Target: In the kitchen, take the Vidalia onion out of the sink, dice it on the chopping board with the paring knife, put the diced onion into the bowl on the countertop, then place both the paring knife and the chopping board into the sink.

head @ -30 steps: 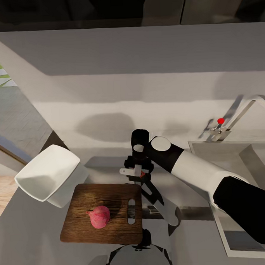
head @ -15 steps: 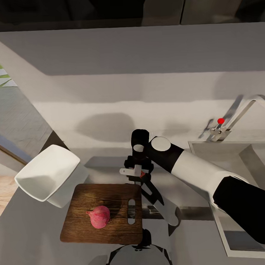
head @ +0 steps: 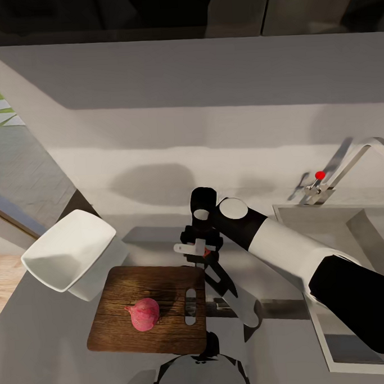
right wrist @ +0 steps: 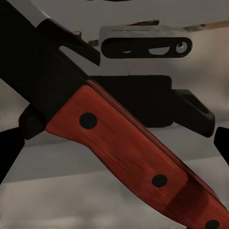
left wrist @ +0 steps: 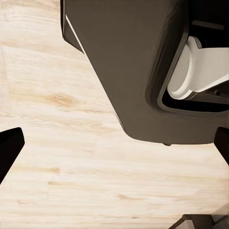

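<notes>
The right gripper is open around the paring knife, just beyond the far edge of the chopping board. The Vidalia onion lies whole on the board, so the blade should come down over its middle, perhaps slowly. The left gripper appears open and empty above light wood floor. The grey table carries the bowl; the sink is at the right

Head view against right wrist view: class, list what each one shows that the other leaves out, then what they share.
Head view: the onion lying on the board, the bowl beside it, and the sink to the right. Right wrist view: a close look at the red-brown handle's dark rivets. Shared: the knife at the right gripper.
</notes>
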Robot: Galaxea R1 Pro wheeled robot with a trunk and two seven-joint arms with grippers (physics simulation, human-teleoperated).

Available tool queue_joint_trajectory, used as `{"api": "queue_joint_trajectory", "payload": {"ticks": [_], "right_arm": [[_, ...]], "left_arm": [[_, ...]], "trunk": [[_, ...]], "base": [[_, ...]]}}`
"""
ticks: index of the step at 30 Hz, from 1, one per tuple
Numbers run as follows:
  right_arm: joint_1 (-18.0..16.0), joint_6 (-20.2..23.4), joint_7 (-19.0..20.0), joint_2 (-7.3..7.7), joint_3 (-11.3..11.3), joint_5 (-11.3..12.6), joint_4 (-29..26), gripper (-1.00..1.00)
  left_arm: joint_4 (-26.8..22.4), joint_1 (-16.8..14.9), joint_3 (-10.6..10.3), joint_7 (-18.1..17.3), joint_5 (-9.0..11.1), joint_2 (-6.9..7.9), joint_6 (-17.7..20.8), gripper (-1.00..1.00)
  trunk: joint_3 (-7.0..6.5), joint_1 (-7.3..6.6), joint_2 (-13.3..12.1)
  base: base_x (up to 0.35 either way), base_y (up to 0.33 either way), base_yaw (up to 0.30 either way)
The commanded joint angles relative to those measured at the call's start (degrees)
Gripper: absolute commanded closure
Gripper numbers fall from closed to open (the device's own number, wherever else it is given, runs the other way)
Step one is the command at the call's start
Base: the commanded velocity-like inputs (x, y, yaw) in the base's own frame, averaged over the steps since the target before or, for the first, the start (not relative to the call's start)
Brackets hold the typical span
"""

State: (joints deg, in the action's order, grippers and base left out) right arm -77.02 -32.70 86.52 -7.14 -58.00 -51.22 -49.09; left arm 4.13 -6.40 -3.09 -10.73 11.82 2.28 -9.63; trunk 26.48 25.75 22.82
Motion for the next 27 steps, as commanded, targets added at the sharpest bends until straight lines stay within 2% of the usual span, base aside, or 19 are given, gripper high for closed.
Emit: {"api": "queue_joint_trajectory", "payload": {"ticks": [1,27], "right_arm": [[-0.06,-0.35,0.00,-0.03,-0.09,-0.11,-0.01,-1.00],[-0.06,-0.35,-0.13,-0.16,-0.09,-0.11,0.04,-1.00]], "left_arm": [[0.27,-0.10,-0.34,-0.35,0.58,0.00,-0.39,-1.00],[0.27,-0.07,-0.34,-0.35,0.58,-0.52,-0.39,-1.00]], "trunk": [[0.08,0.03,0.09],[0.08,0.03,0.09]], "base": [[0.000,0.000,0.000],[0.000,0.000,0.000]]}}
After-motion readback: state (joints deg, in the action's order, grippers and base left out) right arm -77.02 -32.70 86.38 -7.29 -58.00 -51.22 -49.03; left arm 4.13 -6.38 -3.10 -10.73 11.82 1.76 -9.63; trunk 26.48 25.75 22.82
